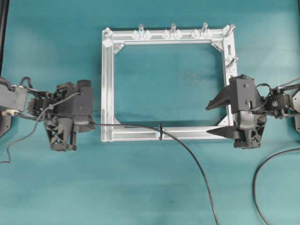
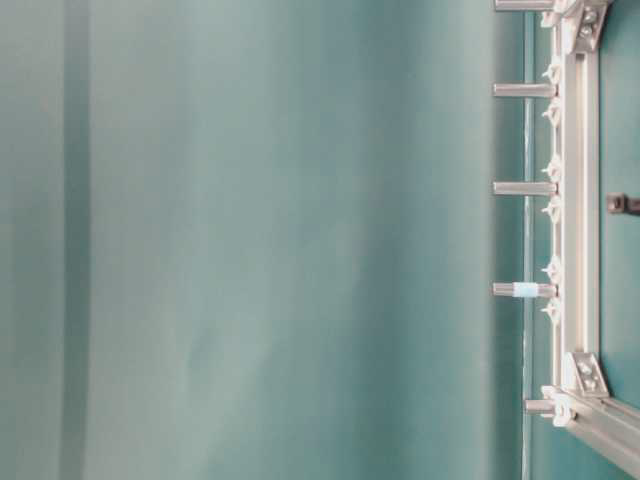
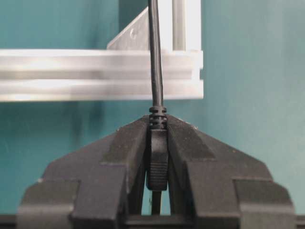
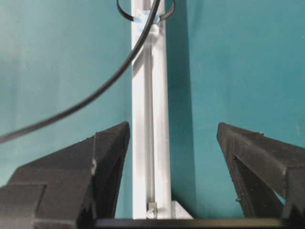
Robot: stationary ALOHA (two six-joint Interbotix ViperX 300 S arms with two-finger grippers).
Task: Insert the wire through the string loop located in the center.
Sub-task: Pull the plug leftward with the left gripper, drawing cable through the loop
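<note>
Left end effector is clamped on the wire's ribbed plug end, just off the frame's left corner. The wire runs along the bottom bar, through the string loop at mid-bar, then curves away across the tabletop. Right end effector stands wide apart, straddling the bar, holding nothing. Wire looks light and limp and will likely sag and whip; the stiff strain-relief collar is the best grip point. The loop looks flimsy, so pull gently.
</note>
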